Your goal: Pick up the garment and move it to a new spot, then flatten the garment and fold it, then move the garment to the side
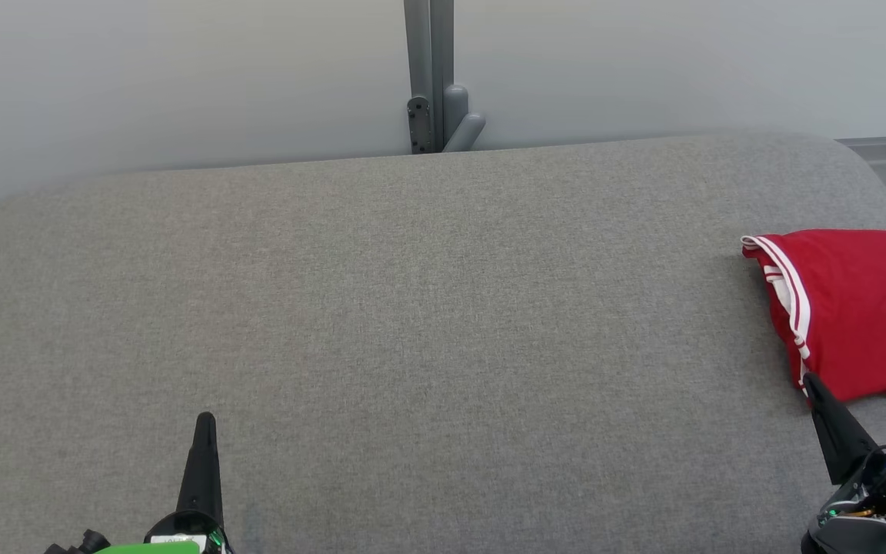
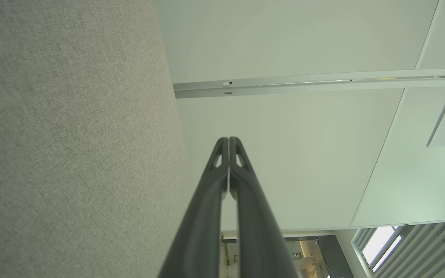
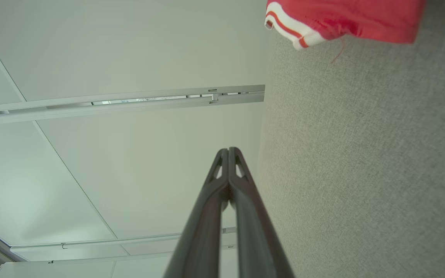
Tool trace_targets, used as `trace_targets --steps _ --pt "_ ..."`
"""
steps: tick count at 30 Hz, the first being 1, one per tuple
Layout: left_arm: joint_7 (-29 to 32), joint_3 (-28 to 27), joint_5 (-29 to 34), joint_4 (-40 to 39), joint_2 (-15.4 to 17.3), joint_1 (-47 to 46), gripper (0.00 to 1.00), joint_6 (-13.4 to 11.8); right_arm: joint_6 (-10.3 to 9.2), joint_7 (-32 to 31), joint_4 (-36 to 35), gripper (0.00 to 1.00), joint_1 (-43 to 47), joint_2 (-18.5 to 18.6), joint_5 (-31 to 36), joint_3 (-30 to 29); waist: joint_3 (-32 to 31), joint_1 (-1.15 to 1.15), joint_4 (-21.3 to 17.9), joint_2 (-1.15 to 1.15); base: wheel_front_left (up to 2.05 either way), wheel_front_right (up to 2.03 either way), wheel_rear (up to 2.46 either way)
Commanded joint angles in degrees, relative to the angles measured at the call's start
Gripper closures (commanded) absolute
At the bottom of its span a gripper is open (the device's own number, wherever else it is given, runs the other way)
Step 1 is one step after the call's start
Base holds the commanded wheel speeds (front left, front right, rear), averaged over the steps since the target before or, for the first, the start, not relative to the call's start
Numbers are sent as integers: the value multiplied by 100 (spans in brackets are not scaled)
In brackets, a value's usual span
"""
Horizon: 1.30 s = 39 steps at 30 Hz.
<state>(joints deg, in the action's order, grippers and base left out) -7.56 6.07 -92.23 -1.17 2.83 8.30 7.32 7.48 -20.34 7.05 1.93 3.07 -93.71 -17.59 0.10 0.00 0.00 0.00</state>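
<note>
A broad bench [image 1: 412, 308] covered in grey fabric, with rounded far corners, is spreading across the head view. A red garment [image 1: 862, 308] with white-striped trim is lying on it at the right end, its striped edge facing the bench's middle, its far side running out of view.

bright, even, shadowless light; sharp, wide-angle distortion

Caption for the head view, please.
Red garment with white trim lies at the right of the grey fabric surface; left gripper and right gripper shut, empty.
</note>
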Motion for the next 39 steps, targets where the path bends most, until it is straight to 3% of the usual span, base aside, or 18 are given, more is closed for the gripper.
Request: trace_targets --steps 1,39 --pt "23 -15 5 -11 -3 58 100 39 2 -29 5 100 -64 5 16 -17 0 0 0 0 0 0 0" --pt "25 -16 6 -11 -3 58 100 39 2 -34 6 100 -63 -6 30 -29 0 0 0 0 0 0 0"
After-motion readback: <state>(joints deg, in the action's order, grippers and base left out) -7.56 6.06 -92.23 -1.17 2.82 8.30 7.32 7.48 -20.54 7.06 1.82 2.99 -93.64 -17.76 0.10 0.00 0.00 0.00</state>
